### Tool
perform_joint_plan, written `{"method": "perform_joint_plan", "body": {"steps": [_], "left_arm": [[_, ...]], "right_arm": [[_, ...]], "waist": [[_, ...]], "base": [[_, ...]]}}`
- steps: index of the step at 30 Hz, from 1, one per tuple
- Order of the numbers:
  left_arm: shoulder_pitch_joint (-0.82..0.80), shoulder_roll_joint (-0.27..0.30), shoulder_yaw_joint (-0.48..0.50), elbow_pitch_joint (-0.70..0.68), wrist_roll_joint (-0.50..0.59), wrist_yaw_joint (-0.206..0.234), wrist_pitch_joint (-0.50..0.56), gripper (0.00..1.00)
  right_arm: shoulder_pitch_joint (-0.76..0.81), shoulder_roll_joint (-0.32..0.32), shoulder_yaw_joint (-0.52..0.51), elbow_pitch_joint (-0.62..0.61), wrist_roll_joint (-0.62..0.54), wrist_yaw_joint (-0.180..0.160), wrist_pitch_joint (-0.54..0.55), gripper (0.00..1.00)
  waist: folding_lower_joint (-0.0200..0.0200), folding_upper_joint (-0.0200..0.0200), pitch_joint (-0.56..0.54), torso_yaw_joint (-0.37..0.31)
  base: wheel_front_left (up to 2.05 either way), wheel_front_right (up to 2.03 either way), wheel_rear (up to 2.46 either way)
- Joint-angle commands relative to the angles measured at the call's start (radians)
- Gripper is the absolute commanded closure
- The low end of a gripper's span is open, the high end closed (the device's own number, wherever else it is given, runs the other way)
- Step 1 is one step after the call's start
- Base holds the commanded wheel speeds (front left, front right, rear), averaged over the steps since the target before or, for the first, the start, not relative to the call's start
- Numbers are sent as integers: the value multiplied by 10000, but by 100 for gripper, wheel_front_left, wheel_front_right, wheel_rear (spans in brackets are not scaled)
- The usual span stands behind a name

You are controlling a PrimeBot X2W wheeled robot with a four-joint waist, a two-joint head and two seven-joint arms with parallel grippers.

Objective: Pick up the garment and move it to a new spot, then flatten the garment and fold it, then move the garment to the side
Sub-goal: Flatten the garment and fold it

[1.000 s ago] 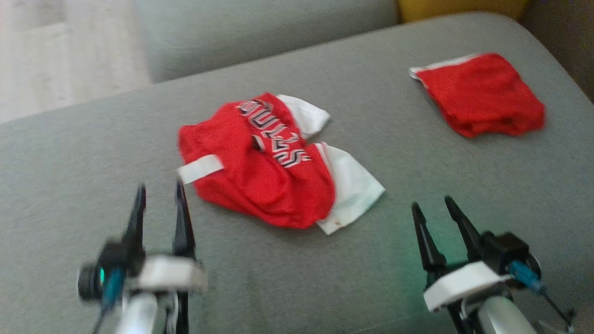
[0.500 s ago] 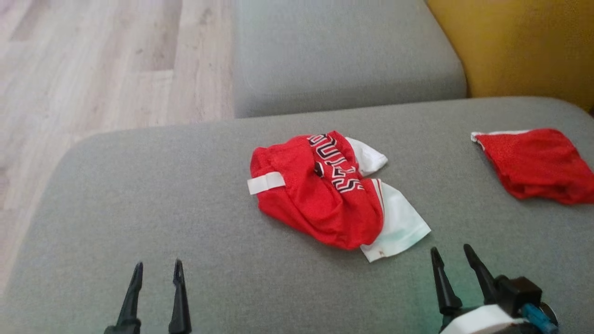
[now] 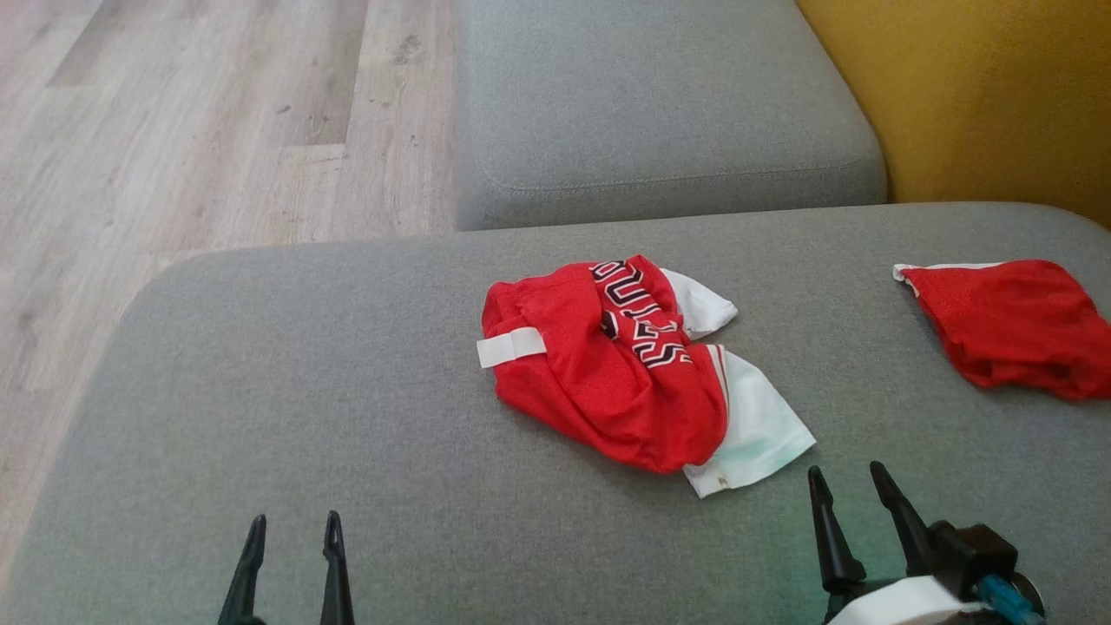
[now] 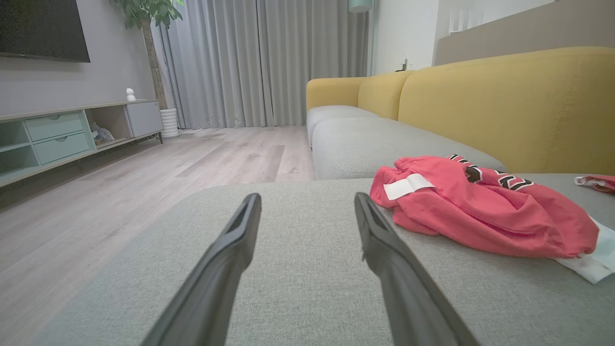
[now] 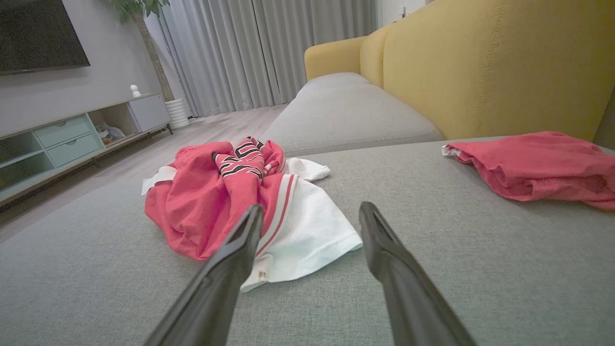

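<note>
A crumpled red and white garment [image 3: 625, 373] with black-and-white lettering lies in a heap on the grey cushion [image 3: 347, 434]. The left wrist view has the garment [image 4: 480, 206] ahead to the right, and in the right wrist view the garment [image 5: 230, 202] lies just beyond the fingers. My left gripper [image 3: 291, 525] is open at the lower left, well short of the heap. My right gripper [image 3: 846, 477] is open at the lower right, close to the white hem. Both hold nothing.
A second red cloth [image 3: 1015, 325] lies at the cushion's right edge. Another grey seat cushion [image 3: 660, 113] sits beyond, with a yellow backrest [image 3: 981, 95] on the right. Wooden floor [image 3: 174, 139] drops off to the left of the cushion.
The head camera has tilted up and turned, so the whole picture shifted and both grippers sit lower in view. The garment lies as before, and both grippers stay open.
</note>
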Motion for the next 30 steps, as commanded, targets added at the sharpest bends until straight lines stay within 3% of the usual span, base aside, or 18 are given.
{"method": "perform_joint_plan", "body": {"steps": [1, 18, 24, 30], "left_arm": [[-373, -63, 353, -329, 77, 54, -95, 0], [-524, -69, 120, -42, 159, 34, -95, 0], [-917, -69, -545, 416, 61, -90, -95, 0], [-2103, -69, -1823, 1112, 233, -216, -95, 0]], "right_arm": [[-266, -8, 239, -357, -54, 67, -65, 0], [-317, 17, 468, -397, -1, 67, -65, 0], [-520, -32, 613, -496, 73, 67, -65, 0], [-852, -181, 856, -667, 149, 67, -65, 0]], "waist": [[1, -1, 17, 13], [1, -1, 218, -191], [1, -1, 586, -845], [1, -1, 1390, -1813]], "base": [[0, 0, 0], [0, 0, 0], [0, 0, 0], [0, 0, 0]]}}
